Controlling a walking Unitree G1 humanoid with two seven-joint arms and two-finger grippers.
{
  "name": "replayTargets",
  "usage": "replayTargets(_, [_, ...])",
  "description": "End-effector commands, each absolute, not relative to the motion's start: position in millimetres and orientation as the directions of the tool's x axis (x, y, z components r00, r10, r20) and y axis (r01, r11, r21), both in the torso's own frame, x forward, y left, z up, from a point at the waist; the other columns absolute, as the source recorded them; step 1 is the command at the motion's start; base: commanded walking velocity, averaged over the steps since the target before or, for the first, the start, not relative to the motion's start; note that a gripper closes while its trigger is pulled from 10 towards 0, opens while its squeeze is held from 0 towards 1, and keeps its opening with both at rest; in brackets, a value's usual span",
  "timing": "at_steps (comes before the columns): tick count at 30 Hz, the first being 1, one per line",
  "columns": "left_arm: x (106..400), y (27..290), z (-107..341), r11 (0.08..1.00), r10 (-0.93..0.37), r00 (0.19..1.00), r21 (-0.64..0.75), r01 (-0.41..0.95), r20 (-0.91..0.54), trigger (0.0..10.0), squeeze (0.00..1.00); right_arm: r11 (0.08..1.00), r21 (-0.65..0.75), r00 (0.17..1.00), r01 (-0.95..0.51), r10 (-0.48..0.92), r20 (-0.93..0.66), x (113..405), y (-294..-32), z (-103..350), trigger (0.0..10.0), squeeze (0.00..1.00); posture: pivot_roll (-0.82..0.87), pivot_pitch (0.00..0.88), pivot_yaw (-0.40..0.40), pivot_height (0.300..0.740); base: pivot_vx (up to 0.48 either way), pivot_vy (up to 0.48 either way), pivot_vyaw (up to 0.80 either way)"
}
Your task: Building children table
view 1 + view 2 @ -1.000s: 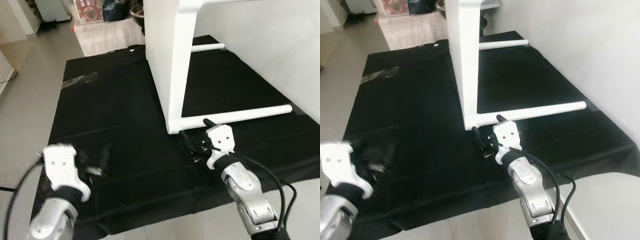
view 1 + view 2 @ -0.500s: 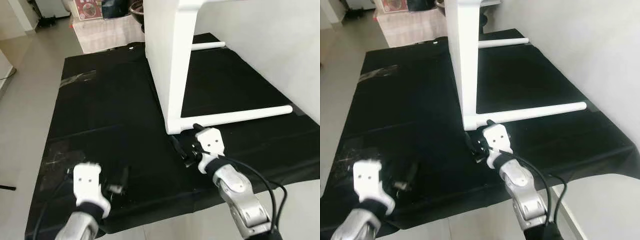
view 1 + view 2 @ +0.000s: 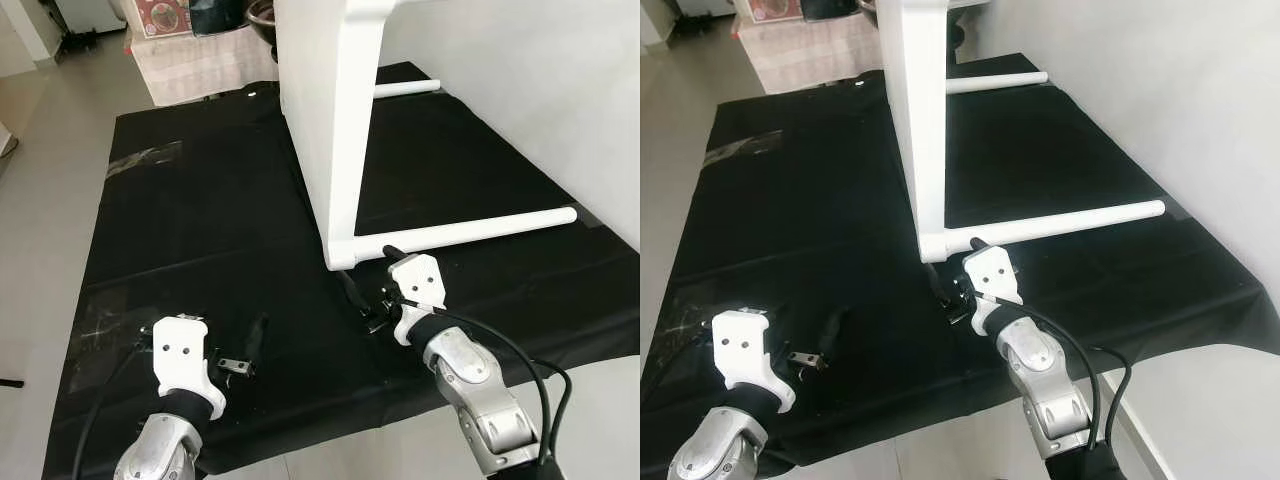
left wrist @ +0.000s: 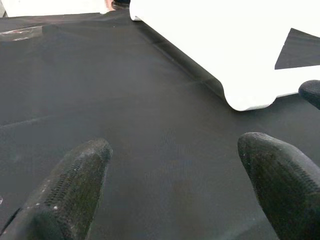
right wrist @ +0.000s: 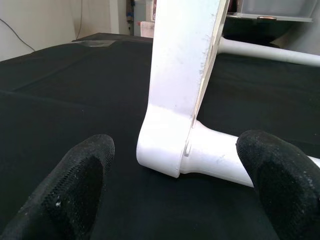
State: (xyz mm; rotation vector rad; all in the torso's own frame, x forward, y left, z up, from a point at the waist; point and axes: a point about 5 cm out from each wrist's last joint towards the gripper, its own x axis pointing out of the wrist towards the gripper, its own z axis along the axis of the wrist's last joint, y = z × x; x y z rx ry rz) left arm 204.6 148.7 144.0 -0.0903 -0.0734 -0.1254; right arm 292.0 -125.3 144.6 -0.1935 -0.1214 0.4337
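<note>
white table (image 3: 330, 120) lies on its side on black mat (image 3: 180, 230), top panel upright, two round legs sticking out level toward wall. near leg (image 3: 470, 228) joins panel at lower corner. right gripper (image 3: 368, 290) sits low just before that corner, fingers spread wide, holding nothing. left gripper (image 3: 245, 345) hovers over bare mat well apart from table, fingers also wide, empty. step looks like approach to leg joint; next move likely calls for closing in on leg, gripping squarely without tipping panel.
</note>
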Motion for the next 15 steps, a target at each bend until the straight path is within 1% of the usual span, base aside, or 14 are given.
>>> replayTargets(1, [203.4, 151.0, 137.3, 0.990, -0.114, 0.992, -0.074, 0.118, 0.051, 10.0, 0.00, 0.886, -0.214, 0.900, -0.411, 0.431, 0.057, 291.6, -123.0, 142.1, 10.0, 0.00, -0.08, 0.153, 0.029, 0.740, 0.000, 0.000, 0.00])
replayTargets(15, [206.8, 149.9, 134.6, 0.988, -0.124, 0.991, -0.083, 0.128, 0.049, 10.0, 0.00, 0.885, -0.208, 0.900, -0.416, 0.434, 0.047, 291.7, -123.3, 141.0, 10.0, 0.00, -0.09, 0.149, 0.032, 0.740, 0.000, 0.000, 0.00])
